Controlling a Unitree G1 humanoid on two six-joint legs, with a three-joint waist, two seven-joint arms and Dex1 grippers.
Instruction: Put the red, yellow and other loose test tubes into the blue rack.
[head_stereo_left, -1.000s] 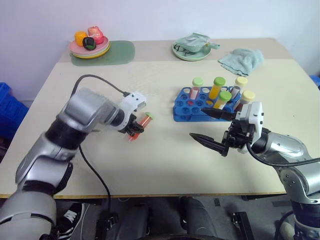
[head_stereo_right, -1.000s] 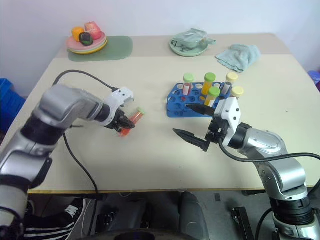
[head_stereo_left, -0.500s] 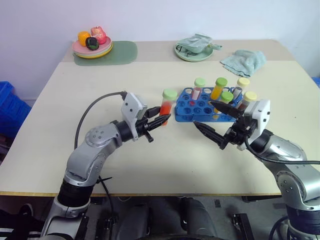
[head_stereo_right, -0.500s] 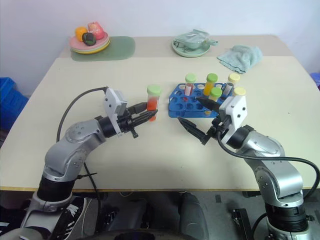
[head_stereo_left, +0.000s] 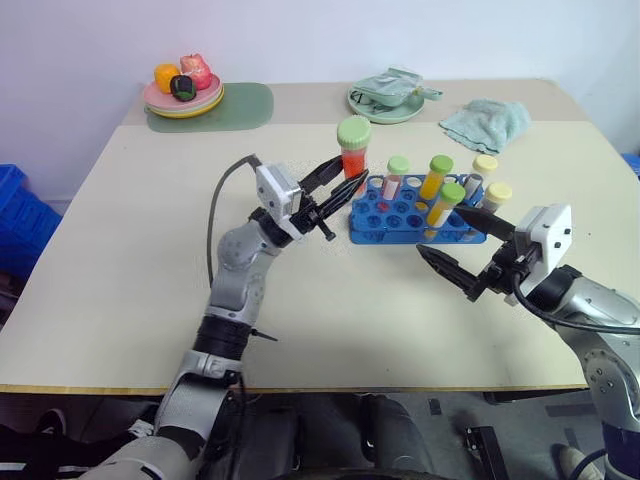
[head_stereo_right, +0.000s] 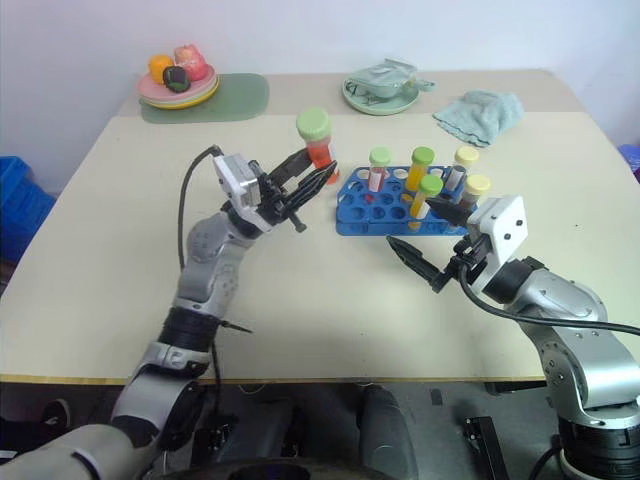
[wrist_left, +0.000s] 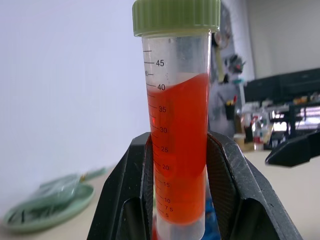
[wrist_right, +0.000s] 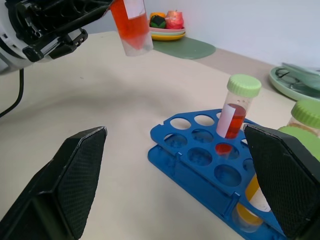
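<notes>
The left hand (head_stereo_left: 345, 183) is closed tight on a red tube (head_stereo_left: 353, 150) with a green cap. It holds the tube up in the air, cap on top and nearly straight up, just beside the near-left end of the blue rack (head_stereo_left: 400, 213). The tube is above the rack's holes, not in one yet.

The blue rack sits in the middle of the table (head_stereo_left: 120, 250). Five tubes already stand in it, mostly at its far and right side. Many holes on the left side have no tube in them.

The right hand (head_stereo_left: 462, 244) is wide open and holds nothing. It waits well above the table, just in front of the rack.

So the step in hand looks like carrying the red tube to the rack. Next, the left hand likely needs to move the tube over a free hole, keep it straight, and lower it in before letting go.
</notes>
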